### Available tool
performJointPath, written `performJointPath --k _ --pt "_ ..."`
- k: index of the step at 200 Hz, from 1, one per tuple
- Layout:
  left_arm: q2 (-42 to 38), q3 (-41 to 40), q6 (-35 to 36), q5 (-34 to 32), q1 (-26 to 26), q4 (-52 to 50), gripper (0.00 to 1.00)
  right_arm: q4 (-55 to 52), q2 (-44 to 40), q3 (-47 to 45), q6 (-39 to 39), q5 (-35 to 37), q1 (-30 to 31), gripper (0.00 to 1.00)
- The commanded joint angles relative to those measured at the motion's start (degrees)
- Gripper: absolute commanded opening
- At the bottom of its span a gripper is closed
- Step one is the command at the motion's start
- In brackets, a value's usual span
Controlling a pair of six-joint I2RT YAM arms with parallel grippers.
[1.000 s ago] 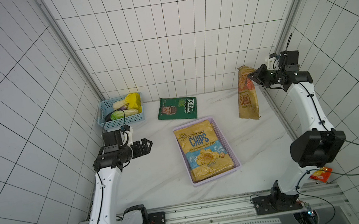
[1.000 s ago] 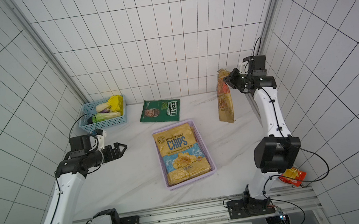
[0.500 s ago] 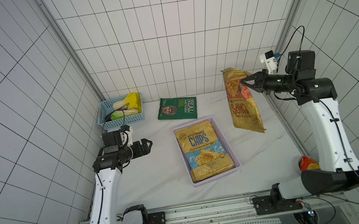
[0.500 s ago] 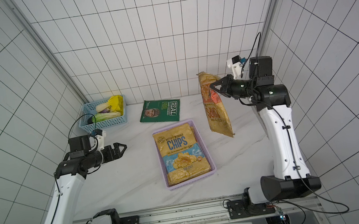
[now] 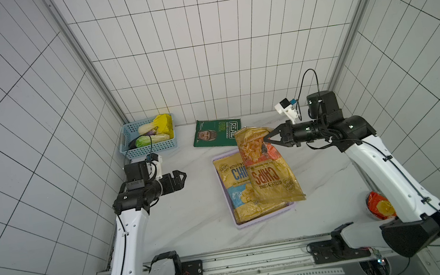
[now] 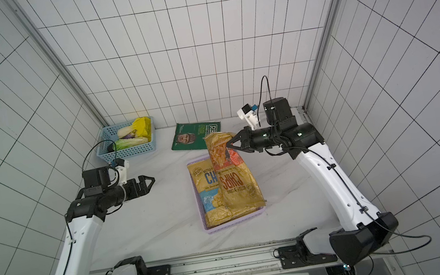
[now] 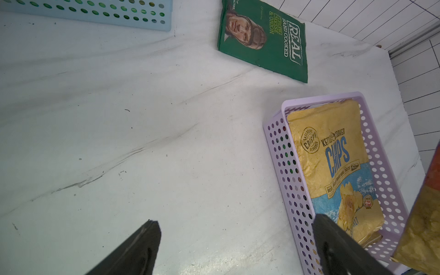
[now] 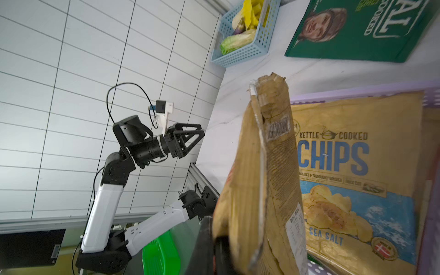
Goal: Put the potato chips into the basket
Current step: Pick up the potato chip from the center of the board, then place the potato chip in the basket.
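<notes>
The lilac basket point(image 5: 265, 220) point(image 6: 233, 224) point(image 7: 276, 142) sits mid-table with a tan "CHIPS" bag point(image 5: 233, 183) point(image 7: 333, 157) point(image 8: 352, 166) lying flat in it. My right gripper point(image 5: 265, 140) point(image 6: 227, 146) point(image 8: 221, 240) is shut on the end of a second tan-and-red CHIPS bag point(image 5: 273, 177) point(image 6: 238, 185) point(image 8: 264, 178). That bag hangs upside down over the basket's right half, its lower end at the rim. A dark green "REAL" bag point(image 5: 216, 132) point(image 7: 264, 40) lies flat behind the basket. My left gripper point(image 5: 183, 176) point(image 7: 235, 220) hovers open and empty left of the basket.
A blue lattice basket point(image 5: 149, 148) point(image 7: 95, 14) holding toy vegetables stands in the back left corner. An orange-red snack pack point(image 5: 379, 204) lies beyond the table's front right edge. Tiled walls enclose three sides and a metal rail point(image 5: 260, 259) runs along the front.
My right arm has swung the held bag from the back right corner leftward and forward, so it now hangs over the basket. The left arm has not moved.
</notes>
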Motion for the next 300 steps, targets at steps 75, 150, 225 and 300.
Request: performJointPath --k 75,150,225,300 --pt "-1.47 -0.56 0.40 0.43 0.88 1.66 0.98 12.40 4.07 -3.74 2.73 4.51 15.70 0.00" --pt "-1.98 -0.60 0.49 0.96 1.14 1.66 0.98 23.98 5.06 -11.63 9.34 6.16 20.26 0.00" --pt "-2.28 -0.65 0.49 1.22 1.33 1.66 0.98 20.39 4.46 -12.78 6.64 13.05 20.80 0.00" --pt "-2.17 -0.69 0.49 1.43 1.49 1.70 0.98 17.43 1.57 -19.88 0.49 12.01 11.75 0.00"
